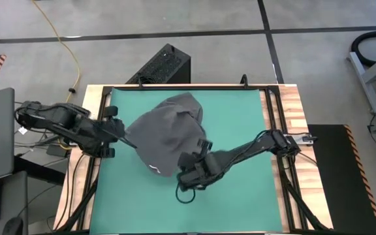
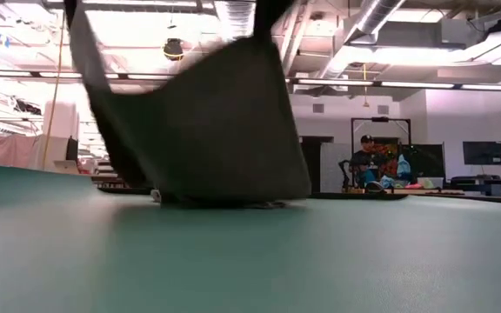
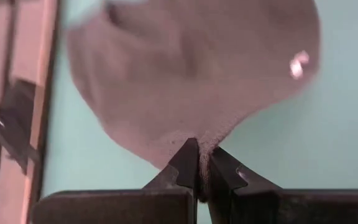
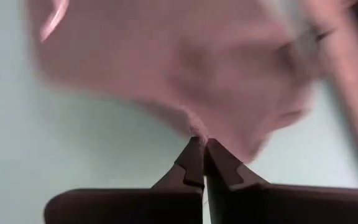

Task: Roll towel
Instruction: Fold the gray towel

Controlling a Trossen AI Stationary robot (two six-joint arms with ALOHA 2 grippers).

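Evidently, the towel (image 1: 168, 130) was held lifted and unrolled, apparently pinched by left gripper (image 1: 124, 132) and right gripper (image 1: 198, 158); rolling remained undone.

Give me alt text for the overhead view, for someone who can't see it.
A dark grey towel hangs over a green mat, pinched at opposite edges by two robot arms: the left pincer shut on its left edge, the right pincer shut on its lower right edge.

Plain dark grey towel (image 1: 168, 130) with white tag, over green mat (image 1: 240, 196)
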